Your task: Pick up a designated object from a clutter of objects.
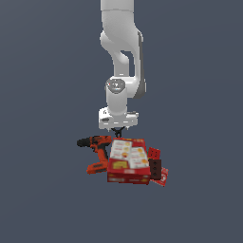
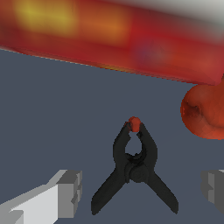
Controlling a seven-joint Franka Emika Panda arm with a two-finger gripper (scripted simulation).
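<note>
The designated object, a tiny black spring clamp (image 2: 133,168) with splayed handles and a red-orange tip, lies on the grey floor in the wrist view. My gripper (image 2: 140,190) is open, with one finger on each side of the clamp's handles and a gap to each. In the exterior view the gripper (image 1: 117,130) hangs low at the far edge of the clutter, and the clamp shows only as a small dark shape (image 1: 117,132) under the hand.
The flat red box (image 1: 127,161) with pale labels lies just beyond the clamp and shows as a blurred red band in the wrist view (image 2: 109,35). The orange-black drill (image 1: 97,149) lies at the exterior view's left. A small red piece (image 1: 154,153) and a dark brown piece (image 1: 155,167) lie to the right of the box there.
</note>
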